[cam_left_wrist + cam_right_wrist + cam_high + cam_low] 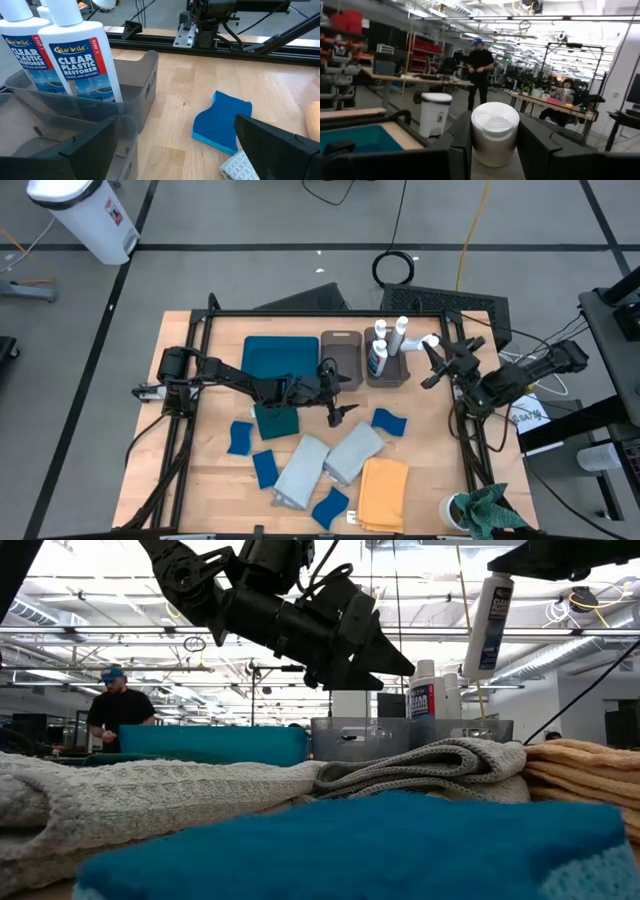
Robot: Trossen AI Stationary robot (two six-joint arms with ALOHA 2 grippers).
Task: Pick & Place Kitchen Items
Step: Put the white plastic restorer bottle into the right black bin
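Right gripper [433, 363]: clamped on a white bottle [494, 132], cap squeezed between the two fingers in the right wrist view; in the low view the bottle [487, 625] hangs upright in the air.
Relation for the coming move: the held bottle sits just beside the right-hand grey bin [388, 375], on its outer side; its long axis looks vertical, so the placement likely calls for a short shift inward over the bin and then a straight descent.
Bin contents: bottles with blue labels [378, 358] already stand upright inside, close together; the free slot appears to be at the bin's right end.
Left gripper [333, 393]: fingers spread wide and empty, poised above the table beside the second, empty bin [342, 358].
Nearest item to left gripper: a blue sponge [221, 120] lying flat on the wood, just ahead of the fingers and near the bins.
Nearer arm: the right arm for the bottle bin, the left arm for the sponges and cloths.
Remaining items: more blue sponges [240, 437], two pale grey cloths [303, 469], a yellow cloth [383, 493], a dark teal cloth [276, 420].
Surface: wooden tabletop [432, 460] with a flat teal tray [278, 355] at the back.
Room: open workshop; a person [480, 68] stands well behind the table.
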